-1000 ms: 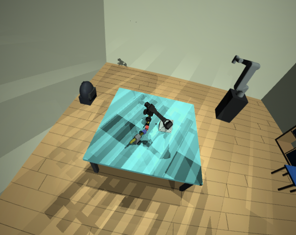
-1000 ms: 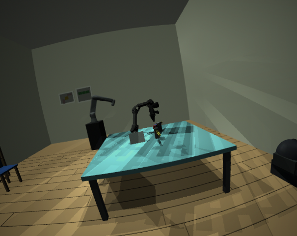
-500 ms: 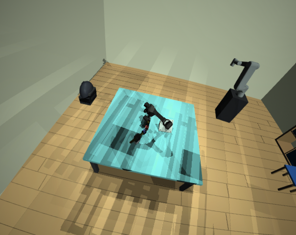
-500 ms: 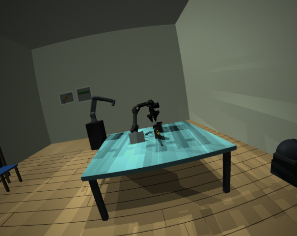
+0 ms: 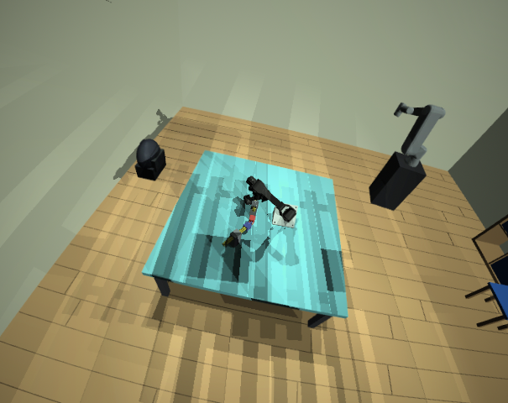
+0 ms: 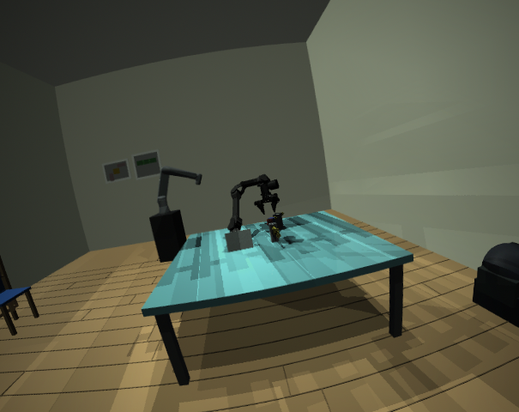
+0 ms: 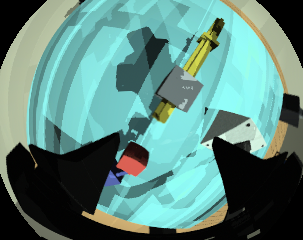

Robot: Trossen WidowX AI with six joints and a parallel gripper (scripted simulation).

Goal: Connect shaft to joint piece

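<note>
My gripper [image 6: 269, 212] [image 7: 168, 140] is open and empty, above the mechanism and touching nothing visible. The red square joint piece [image 5: 252, 217] [image 7: 133, 165] is hinged to a blue-purple part [image 5: 247, 226] [image 7: 112, 179] on the first shaft. In the wrist view it lies by the left finger's tip, lower down. Its dark side faces roughly toward the second shaft; the exact angle of its opening is unclear. The yellow second shaft [image 5: 254, 209] [image 7: 163, 111] runs through its grey block [image 7: 180, 89], its near end apart from the red piece. The first shaft's block [image 5: 235, 236] is hidden in the wrist view.
The turquoise table [image 5: 288, 269] [image 6: 259, 279] carries the mechanism and the arm's pale base plate [image 5: 277, 222] [image 6: 239, 240] [image 7: 255, 133] beside it. Another grey arm [image 5: 421, 130] [image 6: 163, 190] stands on a black pedestal away from the table. A dark domed object [image 5: 149, 158] [image 6: 508, 279] stands on the floor.
</note>
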